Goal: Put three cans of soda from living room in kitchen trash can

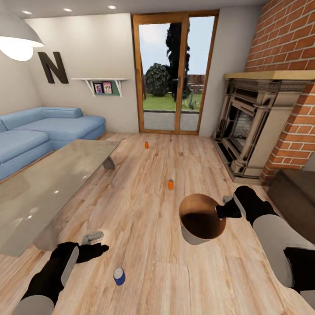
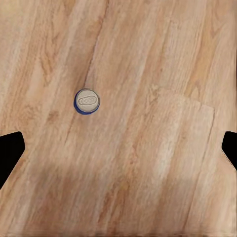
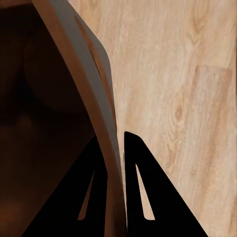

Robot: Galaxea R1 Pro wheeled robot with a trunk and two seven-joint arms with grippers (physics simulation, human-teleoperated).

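Observation:
I am in the living room. A dark blue can of soda (image 1: 119, 276) stands upright on the wood floor, just right of and nearer than my left gripper (image 1: 98, 243). From above, the left wrist view has this can (image 2: 87, 100) below the left gripper (image 2: 118, 148), whose fingers are spread wide and open. Two orange cans stand farther off, one mid-floor (image 1: 170, 184) and one near the glass doors (image 1: 146, 145). My right gripper (image 1: 223, 211) is shut on the rim of the tash can (image 1: 189, 236), held above the floor. Its fingers (image 3: 143, 187) pinch the bin wall (image 3: 84, 64).
A low grey-topped coffee table (image 1: 43, 183) stands at the left with the light blue sofa (image 1: 43, 131) behind it. A fireplace (image 1: 249, 127) and brick wall take up the right, with a dark low cabinet (image 1: 297, 188) beside my right arm. Wood-framed glass doors (image 1: 175, 74) are straight ahead.

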